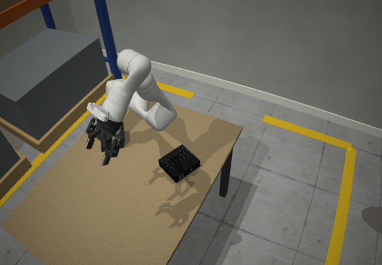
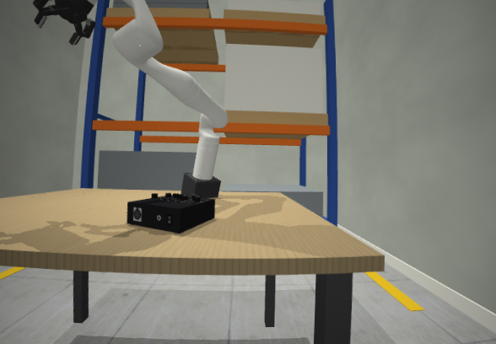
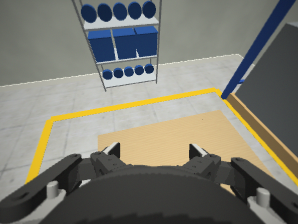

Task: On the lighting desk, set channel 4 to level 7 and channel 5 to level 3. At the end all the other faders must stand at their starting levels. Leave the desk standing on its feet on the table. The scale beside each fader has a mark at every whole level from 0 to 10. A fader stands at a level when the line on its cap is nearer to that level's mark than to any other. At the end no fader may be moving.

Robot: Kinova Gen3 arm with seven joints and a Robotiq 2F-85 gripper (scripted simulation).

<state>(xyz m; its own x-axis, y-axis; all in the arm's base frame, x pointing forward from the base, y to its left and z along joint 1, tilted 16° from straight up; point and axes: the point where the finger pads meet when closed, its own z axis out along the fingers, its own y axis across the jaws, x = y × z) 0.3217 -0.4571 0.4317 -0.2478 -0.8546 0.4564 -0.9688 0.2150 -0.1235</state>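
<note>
The black lighting desk (image 1: 178,167) stands on its feet on the wooden table, near the right edge. It also shows in the exterior view (image 2: 171,213), with its fader caps along the top; their levels are too small to read. My gripper (image 1: 97,152) is open and empty, held high above the table, well to the left of the desk. In the exterior view the gripper (image 2: 59,17) sits at the top left, far above the desk. In the wrist view the open fingers frame the table's far end and the floor; the desk is not in that view.
The arm's dark base (image 2: 201,186) stands on the table just behind the desk. A blue and orange rack (image 2: 215,77) with boxes stands behind the table. A grey crate (image 1: 45,78) lies to the left. A shelf of blue items (image 3: 122,42) stands far off.
</note>
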